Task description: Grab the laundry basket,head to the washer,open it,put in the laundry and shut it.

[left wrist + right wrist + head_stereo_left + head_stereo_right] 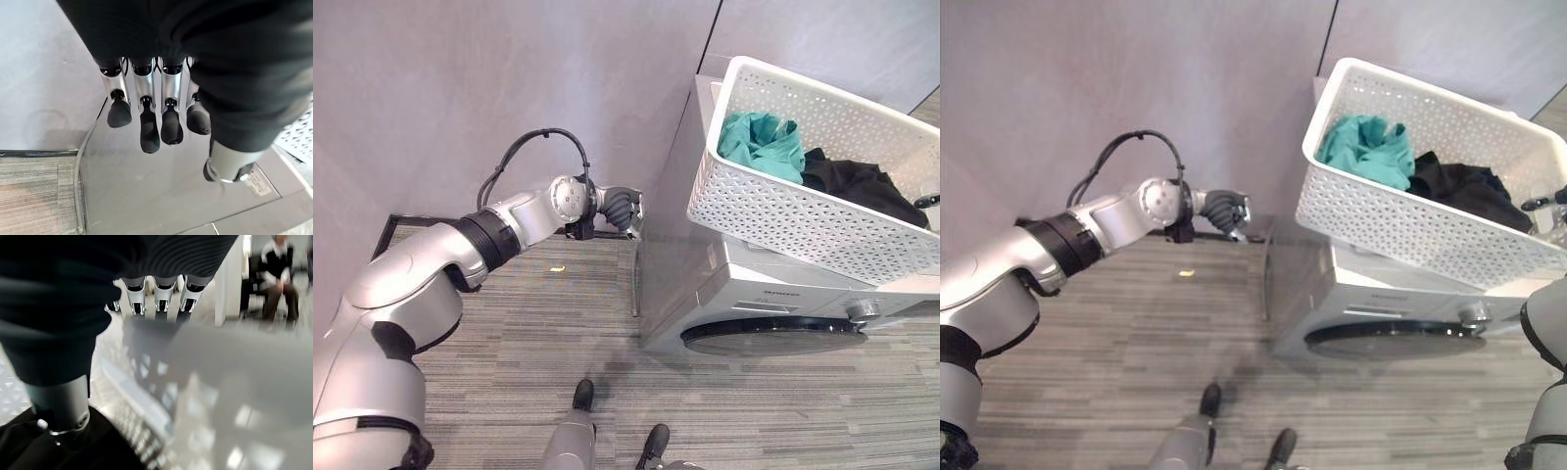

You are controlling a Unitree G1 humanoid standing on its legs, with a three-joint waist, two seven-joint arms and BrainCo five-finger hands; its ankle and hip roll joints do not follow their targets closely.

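Observation:
The white perforated laundry basket (803, 211) rests tilted on top of the silver washer (773, 294). Inside it lie a teal cloth (764, 145) and a black cloth (862, 186). The washer's dark round door (773, 338) faces the floor side and is closed. My left hand (622, 208) hovers at the washer's left side panel (146, 196), its fingers (149, 127) curled and holding nothing. At the basket's right rim my right hand (1545, 204) is open. Its thumb (61, 396) is inside above the black cloth (29, 450), and the fingers reach over the basket wall (220, 382).
A grey wall stands behind the washer, and striped grey carpet covers the floor. A thin hose (77, 186) runs down the washer's left side. A dark baseboard runs along the foot of the wall at left. A person (276, 269) sits far off.

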